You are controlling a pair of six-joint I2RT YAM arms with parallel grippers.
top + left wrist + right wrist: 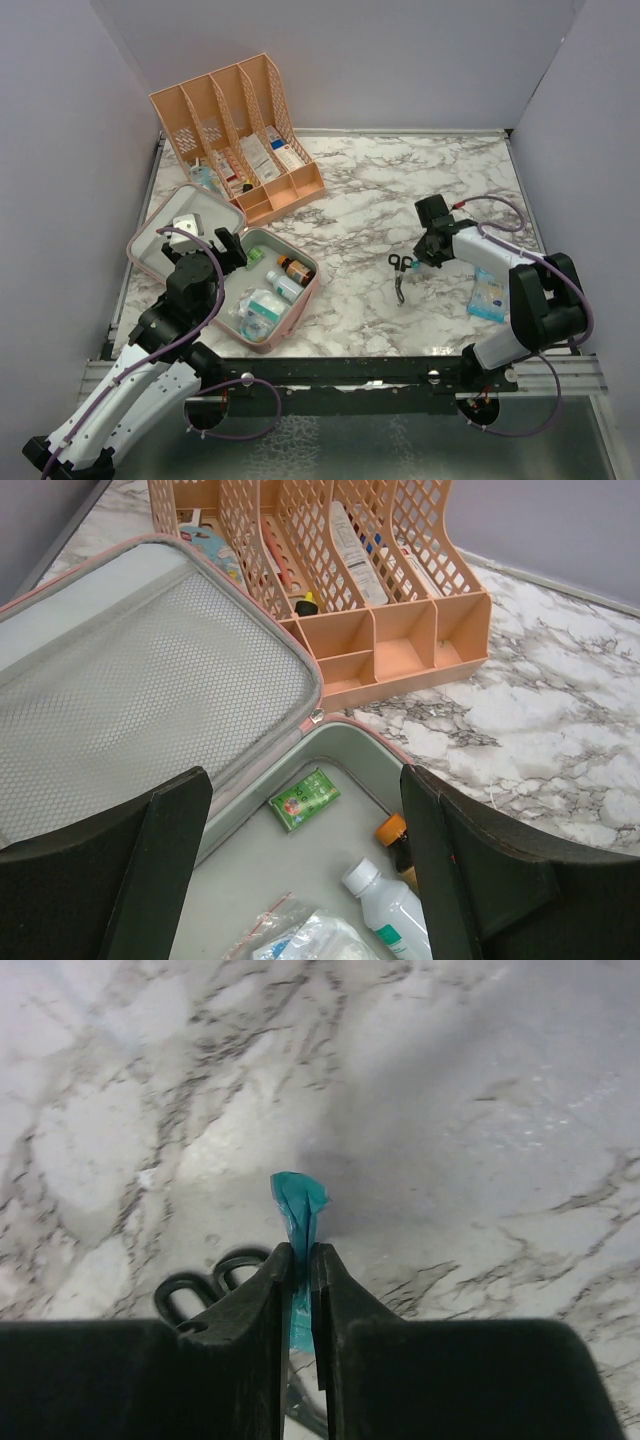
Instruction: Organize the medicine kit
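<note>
Here we logged the table [380, 200] as it stood.

- Kit [205, 205]: a pink zip case, lying open at 8 o'clock on the table. Its lid was folded back toward 10 o'clock, with the mesh pocket facing up.
- Kit contents: a green sachet [305, 798], a white bottle [385, 905], an amber bottle [395, 835] and a clear bag [300, 940].
- Organizer [240, 130]: peach and slotted, at 11 o'clock, just beyond the kit's lid, with boxes in its slots.
- Left gripper [305, 870]: it hung over the kit near the hinge, its fingers spread wide and grasping nothing.
- Right gripper [300, 1255]: at 3 o'clock on the table, its fingers clenched on a teal strip [298, 1200] that stuck up between the tips. We could not tell what the strip belonged to.
- Scissors [398, 263]: black-handled, on the marble just beside the right gripper, at its 9 o'clock.
- Blue packet [488, 295]: flat on the table at 4 o'clock, beside the right arm.
</note>
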